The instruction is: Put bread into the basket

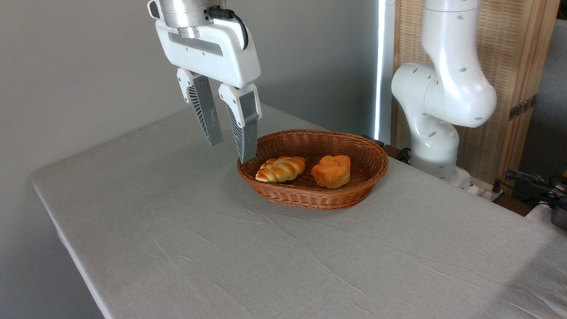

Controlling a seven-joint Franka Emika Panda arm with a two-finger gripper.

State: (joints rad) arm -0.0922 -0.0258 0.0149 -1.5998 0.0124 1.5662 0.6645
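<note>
The bread (331,171), a small round bun with a deep orange lumpy top, lies inside the brown wicker basket (374,159), on its right half. My gripper (230,151) hangs open above the table just left of the basket's left rim, nothing between its grey ribbed fingers (204,113). The right finger's tip overlaps the basket's left rim in the picture; whether it touches I cannot tell.
A braided golden loaf (280,169) lies in the basket's left half, beside the bun. The arm's white base (436,124) stands behind the table at the right, with cables (529,181) at the far right. Grey cloth (221,248) covers the table.
</note>
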